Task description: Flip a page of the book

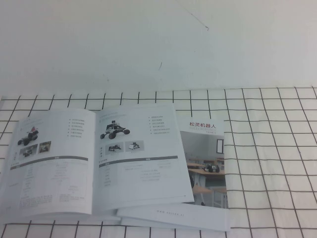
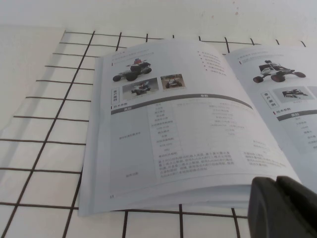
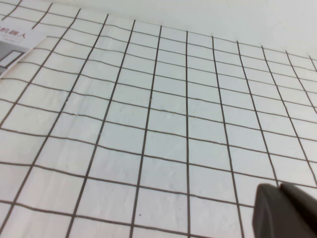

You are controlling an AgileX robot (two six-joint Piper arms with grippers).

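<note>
Here, the book open flat on checked tabletop, the page lying right, left end effector near its lower edge, right end effector over bare grid, both fingers' state unclear.

On booklet cover, under book: Chinese title "松灵机器人", dark red. Along lower edge of same booklet: faint web address, not readable. On page with black rover: grey bar and table text, too small to read. Also readable on book pages: headings "客户案例" and "技术参数".
</note>
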